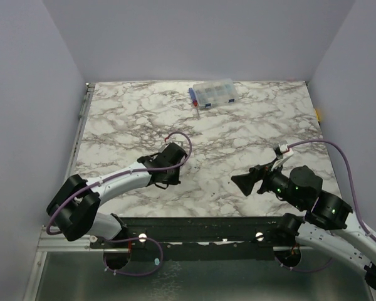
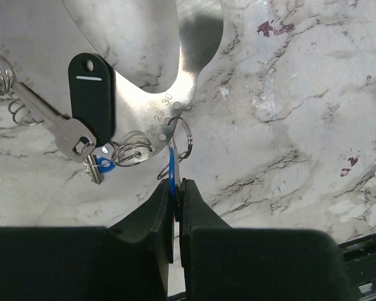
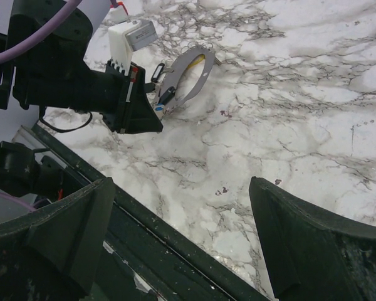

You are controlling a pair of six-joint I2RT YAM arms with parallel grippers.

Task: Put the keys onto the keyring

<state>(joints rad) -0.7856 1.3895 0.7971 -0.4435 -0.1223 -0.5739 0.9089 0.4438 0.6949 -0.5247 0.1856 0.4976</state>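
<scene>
Left gripper (image 2: pixel 175 185) is pinched nearly closed on a blue tag (image 2: pixel 172 168), edge-on against the silver keyring (image 2: pixel 194 63) – probably to thread it – toward eight o'clock on the surface (image 2: pixel 301 125). Right gripper (image 3: pixel 182 188) gapes wide, empty, at five o'clock.

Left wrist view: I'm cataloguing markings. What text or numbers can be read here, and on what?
"25 28 30": stamped digits on the keyring beside its small holes; first two uncertain.
Black tag: only a white bar, no lettering.
Silver key, blue tag: nothing readable.
</scene>
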